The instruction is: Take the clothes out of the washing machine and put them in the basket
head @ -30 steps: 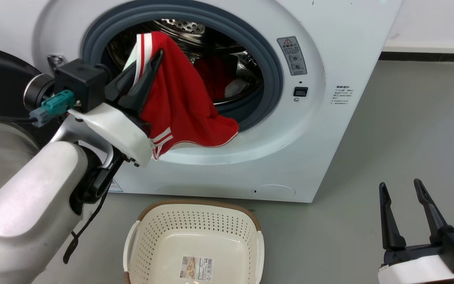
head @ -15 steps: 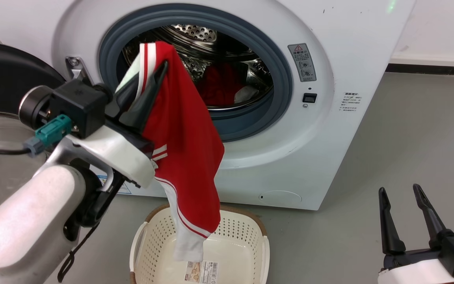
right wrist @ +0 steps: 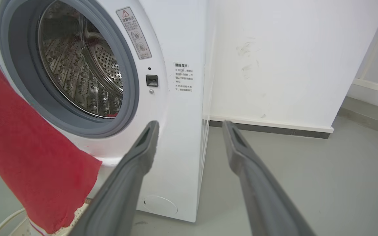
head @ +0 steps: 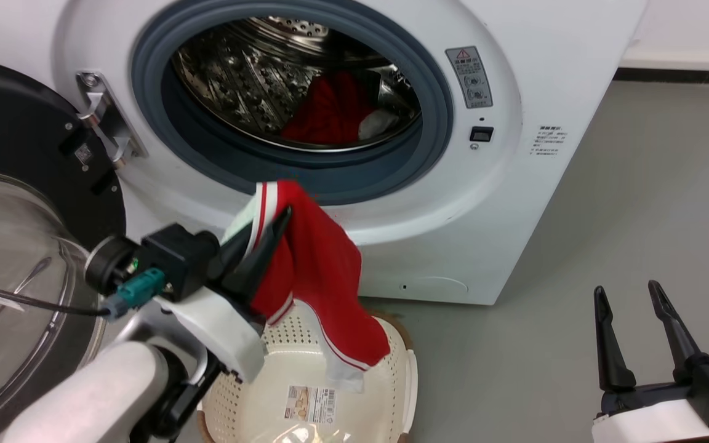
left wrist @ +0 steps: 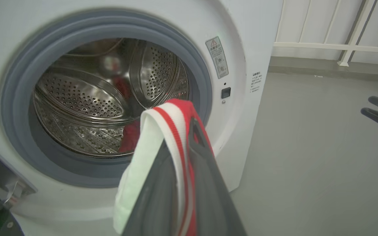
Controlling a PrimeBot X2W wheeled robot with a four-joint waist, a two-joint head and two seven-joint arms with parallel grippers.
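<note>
Inspection of my own work, item by item.

My left claw [head: 271,221] is clenched on the striped edge of a red garment [head: 324,271], with the fold pinched between both fingers. The garment hangs outside the washing machine [head: 514,203], in front of its lower panel. The white hem dangles over the opening of the basket [head: 412,381]; I cannot tell whether it touches the bottom.

My right claw [head: 626,288] is spread wide and holds nothing, low over the floor [head: 607,215] and well apart from the machine.

A second red garment [head: 330,114] lies crumpled on the far floor of the drum [head: 237,80], with a pale patch beside it.

Handling judgement: the cloth is light, limp and unbreakable, and it drapes rather than holding a shape. The ribbed red-and-white band looks thicker than the body cloth (the better place to grip, since thin knit may slide out). Any bunched fold of the garment in the drum should serve.

Materials:
- The drum is shiny perforated steel with raised ribs.
- The porthole has a smooth grey seal [head: 305,178].
- The door [head: 16,160] is black-framed glass, swung open to my left.
- The basket is cream plastic, a rounded rectangle with pierced walls, a brown woven rim and a sticker [head: 310,403] on its bottom.
</note>
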